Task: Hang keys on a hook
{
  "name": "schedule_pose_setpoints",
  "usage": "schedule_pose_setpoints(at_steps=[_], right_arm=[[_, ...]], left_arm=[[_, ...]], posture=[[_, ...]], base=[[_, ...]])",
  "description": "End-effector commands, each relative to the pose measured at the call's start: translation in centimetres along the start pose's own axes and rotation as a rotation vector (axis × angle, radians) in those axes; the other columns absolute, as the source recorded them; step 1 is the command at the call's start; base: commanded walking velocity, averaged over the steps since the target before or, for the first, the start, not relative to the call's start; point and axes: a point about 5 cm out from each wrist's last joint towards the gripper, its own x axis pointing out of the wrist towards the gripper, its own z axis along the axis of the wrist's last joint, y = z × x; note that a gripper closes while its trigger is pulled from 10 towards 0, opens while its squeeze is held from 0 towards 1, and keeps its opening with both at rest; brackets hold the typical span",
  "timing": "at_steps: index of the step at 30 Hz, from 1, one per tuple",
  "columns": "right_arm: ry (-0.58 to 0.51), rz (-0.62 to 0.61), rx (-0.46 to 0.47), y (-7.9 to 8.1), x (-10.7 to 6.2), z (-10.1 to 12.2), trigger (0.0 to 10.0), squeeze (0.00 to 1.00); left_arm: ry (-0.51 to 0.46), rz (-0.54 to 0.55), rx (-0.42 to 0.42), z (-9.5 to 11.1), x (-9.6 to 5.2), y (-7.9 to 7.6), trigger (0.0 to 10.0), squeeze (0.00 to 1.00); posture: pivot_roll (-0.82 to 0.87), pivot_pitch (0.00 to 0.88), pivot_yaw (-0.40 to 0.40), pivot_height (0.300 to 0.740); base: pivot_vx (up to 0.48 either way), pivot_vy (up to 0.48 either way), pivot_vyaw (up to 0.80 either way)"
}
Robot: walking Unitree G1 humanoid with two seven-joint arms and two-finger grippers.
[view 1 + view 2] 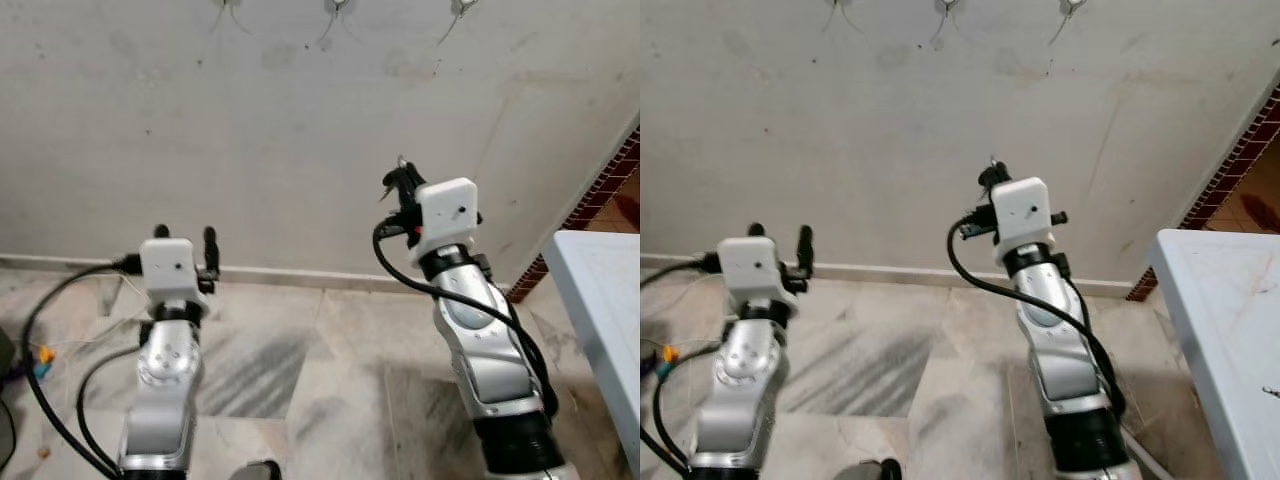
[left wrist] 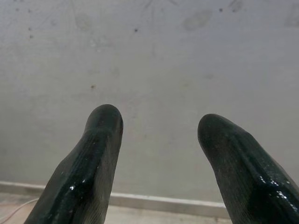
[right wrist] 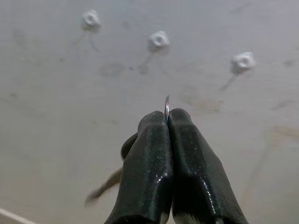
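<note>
Keys (image 3: 167,106): ring edge pokes out between the tips of my right gripper (image 3: 167,116), whose fingers are pressed together on it w/ no gap; a blurred key blade hangs off to one side below the fingers in the right wrist view. From the head cam, right gripper (image 1: 402,185) is raised in front of the wall (image 1: 300,150), approx. mid-height, well below the hooks. Three hooks are fixed in a row high on the wall, at the top edge of the head view: left hook (image 3: 90,19), middle hook (image 3: 159,40), right hook (image 3: 243,61). In the wrist view the ring tip sits under the middle hook, apart from it, bare wall between.

Left gripper (image 2: 159,126): fingers spread wide, nothing between them, pointed at bare wall w/ the skirting strip (image 2: 154,201) low in frame. In the head view it (image 1: 185,240) sits lower than the right, near the wall-floor edge.

Room to move: marble floor (image 1: 300,350) open between the two arms. White table (image 1: 605,300) corner juts in on my right, near the right forearm but not touching. Cables (image 1: 40,330) trail on the floor at far left.
</note>
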Motion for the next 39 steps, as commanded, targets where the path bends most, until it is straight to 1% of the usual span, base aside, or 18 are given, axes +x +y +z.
schedule_pose_setpoints(at_steps=[1,8,21,29,33,35,37,38,39], right_arm=[[-0.030,0.017,0.005,0.3,0.3,0.6,10.0,0.00],[-0.030,-0.015,-0.008,-0.6,0.7,0.6,10.0,0.00],[-0.025,-0.019,-0.004,-0.6,0.6,0.4,10.0,0.00],[-0.014,-0.034,0.002,-1.0,0.7,0.2,10.0,0.00],[-0.011,-0.035,0.010,-0.9,0.7,0.2,10.0,0.00],[-0.011,-0.035,0.006,-0.8,0.6,0.2,10.0,0.00],[-0.012,-0.036,0.009,-0.8,0.6,0.2,10.0,0.00],[-0.011,-0.036,0.009,-0.8,0.6,0.2,10.0,0.00],[-0.012,-0.035,0.004,-0.8,0.6,0.1,10.0,0.00]], left_arm=[[0.008,0.019,0.021,-0.1,0.1,0.9,10.0,0.00],[0.010,0.021,0.022,-0.2,0.3,0.9,10.0,0.00],[0.018,0.019,0.019,-0.3,0.3,0.8,10.0,0.00],[0.015,0.006,0.018,-0.4,0.7,0.6,10.0,0.00],[-0.007,-0.020,0.033,-0.1,0.8,0.3,10.0,0.00],[-0.019,-0.058,0.029,0.2,0.7,-0.2,10.0,0.00],[-0.025,-0.059,0.043,0.3,0.7,-0.2,10.0,0.00],[-0.024,-0.061,0.032,0.3,0.7,-0.3,10.0,0.00],[-0.020,-0.070,0.004,0.4,0.7,-0.4,10.0,0.00]], posture=[[0.07,0.101,-0.019,0.740],[0.06,0.096,-0.017,0.740],[0.06,0.096,-0.018,0.740],[0.05,0.082,-0.011,0.740],[0.05,0.082,-0.010,0.740],[0.05,0.082,-0.010,0.740],[0.05,0.082,-0.011,0.740],[0.05,0.083,-0.011,0.740],[0.05,0.083,-0.011,0.740]], base=[[0.000,0.349,0.00],[0.000,0.480,0.00],[0.000,0.480,0.00],[0.000,0.464,0.00],[0.000,0.000,-0.62],[0.000,0.000,-0.66],[0.000,0.000,-0.50],[0.000,0.000,-0.40],[0.000,0.000,0.00]])
